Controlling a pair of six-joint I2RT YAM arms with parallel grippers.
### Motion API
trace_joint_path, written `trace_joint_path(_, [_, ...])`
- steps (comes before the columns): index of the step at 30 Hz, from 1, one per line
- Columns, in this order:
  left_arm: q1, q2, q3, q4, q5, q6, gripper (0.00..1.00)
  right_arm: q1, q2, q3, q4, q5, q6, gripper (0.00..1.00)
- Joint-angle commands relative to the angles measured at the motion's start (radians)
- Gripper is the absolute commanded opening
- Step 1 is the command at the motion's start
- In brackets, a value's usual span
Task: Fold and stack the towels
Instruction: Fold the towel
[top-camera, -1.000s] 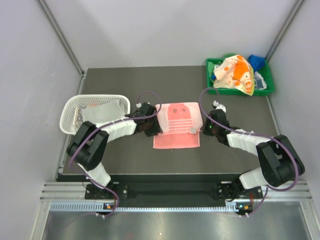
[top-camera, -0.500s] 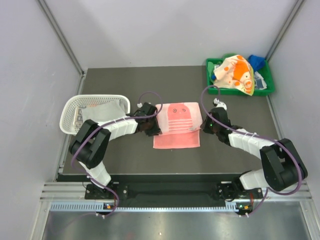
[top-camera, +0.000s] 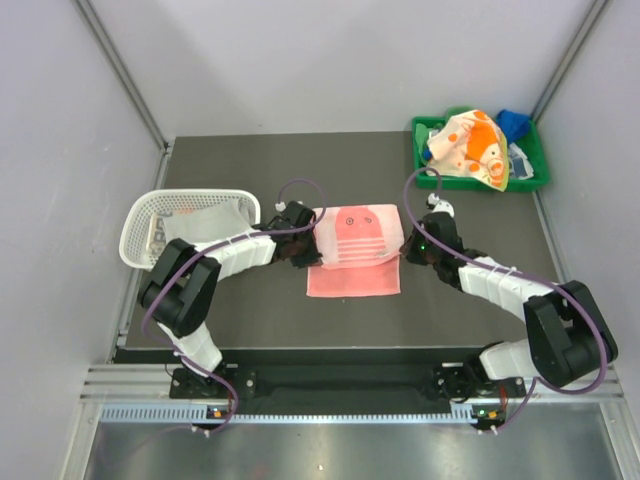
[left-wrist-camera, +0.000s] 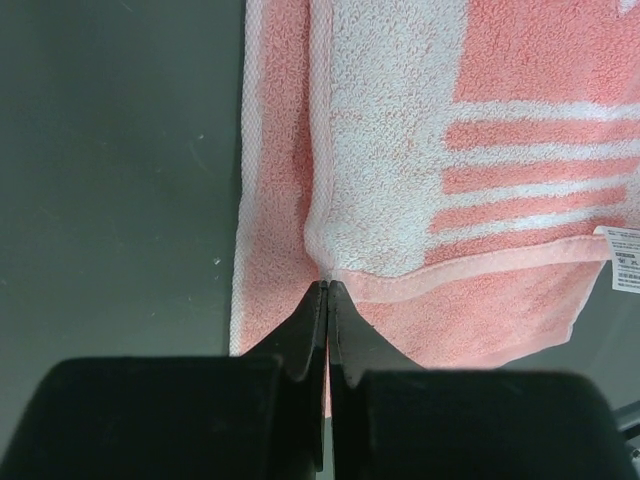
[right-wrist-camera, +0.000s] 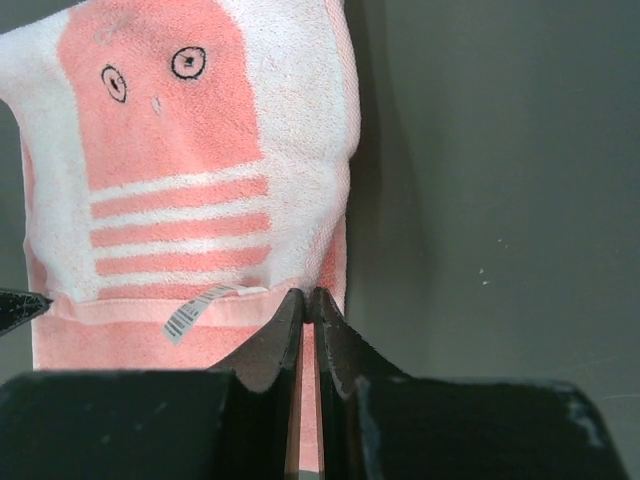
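Slippage is our worry: each pincer is clamped on just a hem corner of the pink towel (top-camera: 352, 250), mid-tabletop (top-camera: 250, 310). The left gripper (left-wrist-camera: 327, 285) has its left edge and the right gripper (right-wrist-camera: 305, 293) its right. Uneven lifting could free a corner or skew the fold.

We count two grippers and one pink towel. One basket (top-camera: 135, 240) at the left edge holds one grey-white towel (top-camera: 205, 222). One tray (top-camera: 420, 128) at the far right corner holds at least two more, an orange-patterned towel (top-camera: 470, 145) and a blue towel (top-camera: 512, 122).

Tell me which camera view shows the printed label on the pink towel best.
The right wrist view: the label lies whole and close, its barcode lines visible, on the pink towel. The left wrist view cuts it at the frame's right edge. The top view shows only a small pale speck.
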Motion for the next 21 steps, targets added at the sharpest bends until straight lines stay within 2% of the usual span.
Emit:
trace_joint_path(1, [-0.005, 0.013, 0.038, -0.002, -0.008, 0.016, 0.00, 0.013, -0.027, 0.041, 0.011, -0.010, -0.013, 0.02])
trace_joint_path(4, [-0.003, 0.017, 0.032, -0.005, -0.010, 0.015, 0.01, 0.013, -0.026, 0.040, 0.014, -0.010, -0.013, 0.02])
trace_joint_path(21, [-0.005, 0.020, 0.032, -0.001, -0.005, 0.010, 0.27, 0.013, -0.027, 0.031, 0.020, -0.013, -0.009, 0.02])
